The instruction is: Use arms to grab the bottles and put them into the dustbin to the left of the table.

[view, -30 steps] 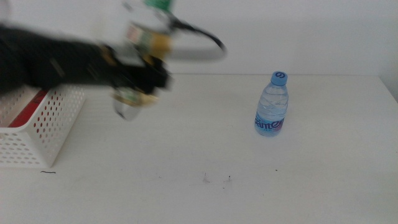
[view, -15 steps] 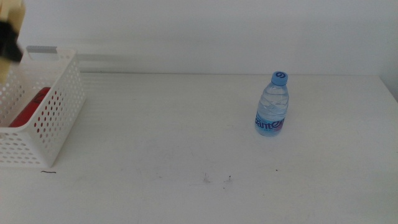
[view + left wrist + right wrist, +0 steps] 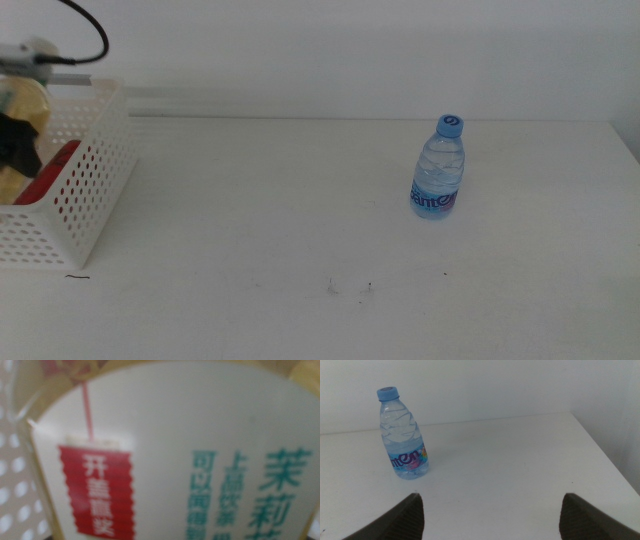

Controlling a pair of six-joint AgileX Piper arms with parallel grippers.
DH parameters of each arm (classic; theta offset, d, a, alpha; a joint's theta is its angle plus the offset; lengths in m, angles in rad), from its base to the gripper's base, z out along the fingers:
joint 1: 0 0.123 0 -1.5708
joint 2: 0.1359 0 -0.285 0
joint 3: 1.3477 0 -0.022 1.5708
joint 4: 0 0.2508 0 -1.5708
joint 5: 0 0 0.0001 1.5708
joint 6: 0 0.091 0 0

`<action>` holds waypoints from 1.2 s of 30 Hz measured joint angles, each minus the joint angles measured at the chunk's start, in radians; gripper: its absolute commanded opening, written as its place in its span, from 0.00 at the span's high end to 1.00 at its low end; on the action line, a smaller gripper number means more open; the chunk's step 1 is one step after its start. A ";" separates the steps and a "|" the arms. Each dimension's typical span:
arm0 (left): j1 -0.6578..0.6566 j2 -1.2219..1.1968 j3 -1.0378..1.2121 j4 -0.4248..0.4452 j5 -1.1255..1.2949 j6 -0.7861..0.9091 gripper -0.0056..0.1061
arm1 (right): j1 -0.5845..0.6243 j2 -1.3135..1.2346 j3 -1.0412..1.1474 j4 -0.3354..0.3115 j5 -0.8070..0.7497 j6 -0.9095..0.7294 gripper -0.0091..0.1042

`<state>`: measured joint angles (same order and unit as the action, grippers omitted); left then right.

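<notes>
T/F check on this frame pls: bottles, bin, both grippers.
1. The water bottle stands upright on the table. True.
2. The water bottle's cap is off. False: its blue cap is on.
3. The left gripper is at the dustbin, a yellow tea bottle filling its wrist view. True.
4. The right gripper is shut on the water bottle. False: its jaws are open and apart from it.
5. The dustbin is empty. False: something red shows through its wall.
</notes>
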<state>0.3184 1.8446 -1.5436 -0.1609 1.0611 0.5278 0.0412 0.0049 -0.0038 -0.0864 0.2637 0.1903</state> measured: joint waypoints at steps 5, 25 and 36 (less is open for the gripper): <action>0.000 0.061 0.000 -0.017 -0.036 0.025 0.58 | 0.000 0.000 0.000 0.000 0.000 0.000 0.11; -0.063 -0.277 0.104 -0.137 -0.163 0.060 0.11 | 0.000 0.000 0.000 0.000 0.000 0.000 0.11; -0.281 -0.837 0.592 -0.584 -0.306 0.274 0.11 | 0.000 0.000 0.000 0.000 0.000 0.000 0.11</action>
<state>0.0378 1.0072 -0.9513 -0.7445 0.7554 0.8022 0.0412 0.0049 -0.0038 -0.0864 0.2637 0.1903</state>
